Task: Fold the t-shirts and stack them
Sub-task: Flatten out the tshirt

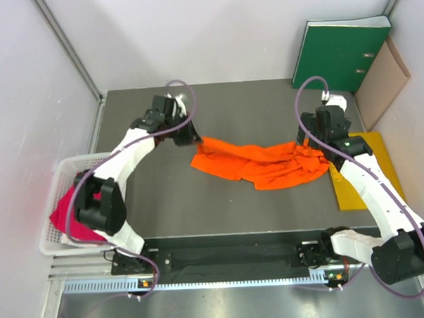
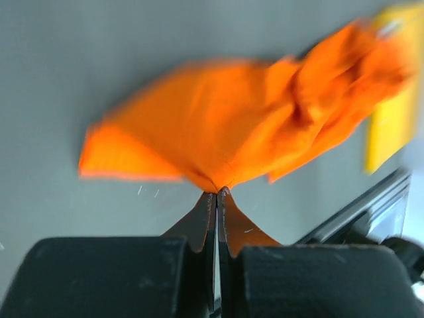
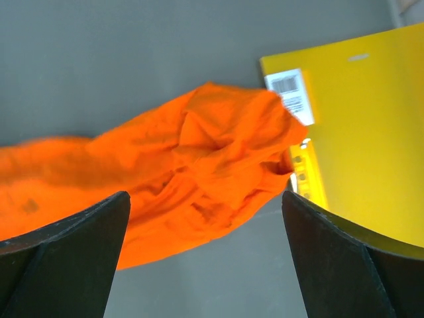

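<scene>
Progress: early. The bright orange soft cloth t-shirt (image 1: 261, 164) lies crumpled mid-table, not flattened, no fold made. The magenta-pink cloth t-shirt (image 1: 63, 218) sits bunched in the white plastic mesh basket (image 1: 61, 176) at the table's left edge. By my read both folds + the stacking are left to do. Grip: left pincer (image 2: 216, 193) is closed tight on a pinch of the orange shirt's left end, cloth fanning out from the tips. The right pincer (image 3: 205, 199) is spread wide, nothing between its fingers, over the shirt's right end. That end overlaps a corner of the flat stiff yellow envelope (image 1: 371, 187) by the right edge. Long axis runs left–right, approx. parallel to the near edge, left end slightly nearer the far edge. Collar vs hem: can't tell, too bunched.
</scene>
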Tool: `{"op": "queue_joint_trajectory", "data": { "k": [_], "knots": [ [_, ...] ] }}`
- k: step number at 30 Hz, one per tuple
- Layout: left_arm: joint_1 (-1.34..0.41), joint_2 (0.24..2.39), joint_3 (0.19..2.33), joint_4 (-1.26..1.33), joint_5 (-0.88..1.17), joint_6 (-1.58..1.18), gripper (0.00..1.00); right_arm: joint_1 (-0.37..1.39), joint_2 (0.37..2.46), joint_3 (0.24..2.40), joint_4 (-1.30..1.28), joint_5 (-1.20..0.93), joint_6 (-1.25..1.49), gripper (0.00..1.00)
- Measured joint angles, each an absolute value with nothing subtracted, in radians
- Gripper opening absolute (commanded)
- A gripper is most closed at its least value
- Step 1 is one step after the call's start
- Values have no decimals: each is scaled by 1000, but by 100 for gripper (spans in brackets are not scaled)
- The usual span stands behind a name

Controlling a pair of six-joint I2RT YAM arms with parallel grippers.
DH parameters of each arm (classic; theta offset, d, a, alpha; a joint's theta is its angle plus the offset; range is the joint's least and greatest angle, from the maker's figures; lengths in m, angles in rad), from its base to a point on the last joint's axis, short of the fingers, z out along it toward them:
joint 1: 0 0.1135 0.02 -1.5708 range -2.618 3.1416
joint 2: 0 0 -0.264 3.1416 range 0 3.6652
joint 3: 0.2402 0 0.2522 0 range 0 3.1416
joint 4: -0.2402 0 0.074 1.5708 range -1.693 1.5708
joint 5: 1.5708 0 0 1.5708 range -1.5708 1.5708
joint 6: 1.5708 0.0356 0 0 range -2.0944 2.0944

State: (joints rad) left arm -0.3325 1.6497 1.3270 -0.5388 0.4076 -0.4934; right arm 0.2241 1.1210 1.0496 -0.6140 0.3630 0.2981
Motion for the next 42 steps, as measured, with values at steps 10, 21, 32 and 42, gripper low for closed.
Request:
{"op": "queue_joint_trajectory", "data": {
  "k": [10,21,32,42],
  "knots": [
    [-265,1690,1464,-457,373,-555,0,224,1164,1020,-608,119,297,96],
    [-182,1993,1568,-438,379,-609,4,226,1211,949,-591,-17,321,96],
    [-121,2110,1763,-364,487,-613,99,257,1193,870,-570,-36,368,96],
    [-150,1919,1365,-323,545,-557,99,264,1202,856,-550,-39,386,96]
  ]
}}
